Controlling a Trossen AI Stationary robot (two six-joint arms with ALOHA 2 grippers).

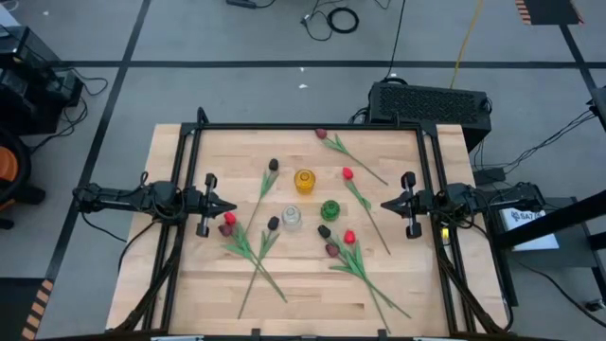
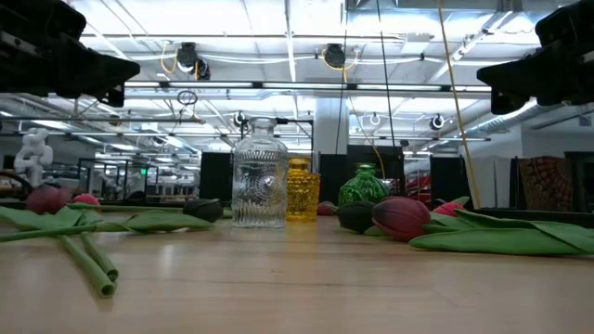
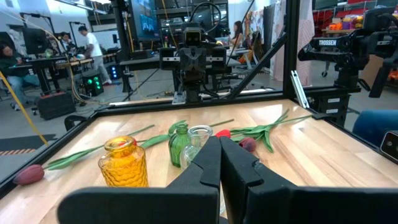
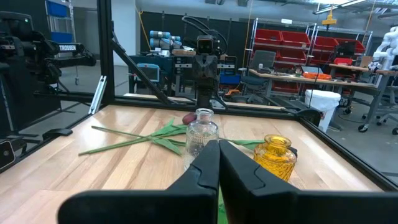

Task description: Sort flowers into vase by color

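Observation:
Three small vases stand mid-table: a yellow vase [image 1: 304,181], a clear vase [image 1: 292,218] and a green vase [image 1: 329,210]. Several tulips lie flat on the wood around them: a red head [image 1: 347,174] and a maroon head [image 1: 321,134] toward the far right, dark heads [image 1: 274,165] [image 1: 274,224] near the middle, a red head [image 1: 230,219] at left, and red [image 1: 349,237] and dark [image 1: 325,231] heads near right. My left gripper [image 1: 230,206] hovers shut at the table's left. My right gripper [image 1: 385,205] hovers shut at the right. Both are above the table.
A black frame [image 1: 303,127] rims the table. A dark box [image 1: 431,100] sits beyond the far edge. Bare wood lies along the near edge and the far left corner. People work at benches in the room behind.

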